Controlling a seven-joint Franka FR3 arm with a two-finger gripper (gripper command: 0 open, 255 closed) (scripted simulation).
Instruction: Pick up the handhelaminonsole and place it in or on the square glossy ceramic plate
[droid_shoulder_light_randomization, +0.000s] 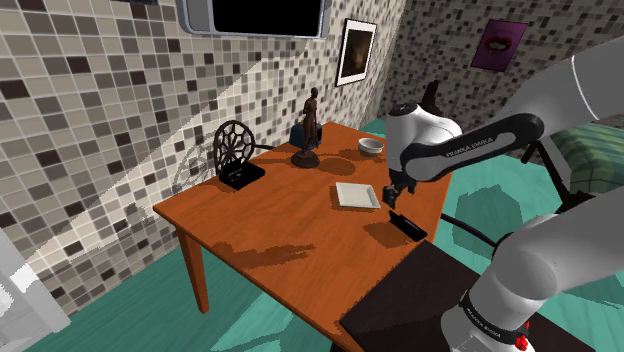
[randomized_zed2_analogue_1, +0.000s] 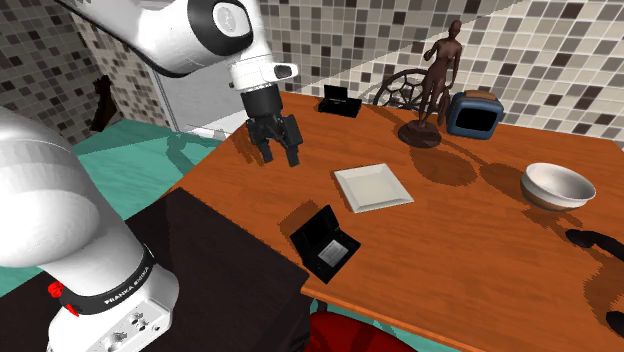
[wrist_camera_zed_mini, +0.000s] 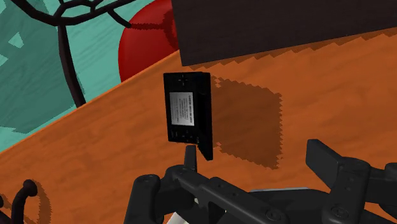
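Black gripper (randomized_zed2_analogue_1: 280, 155) hangs above the orange-brown tabletop (randomized_zed2_analogue_1: 480, 250), fingers (randomized_zed2_analogue_1: 294, 150) spread apart w/ nothing btwn them. It is prob. poised to drop onto the handheld console (randomized_zed2_analogue_1: 325, 243), not yet touched. In the second exterior view the console lies flat near the tabletop edge by the dark stand (randomized_zed2_analogue_1: 200, 280), at approx. 7 o'clock from the white square plate (randomized_zed2_analogue_1: 372, 187), so the carry looks short. Console: thin black rectangle, two hinged halves w/ grey panels; the wrist view shows a pale label (wrist_camera_zed_mini: 181, 108).
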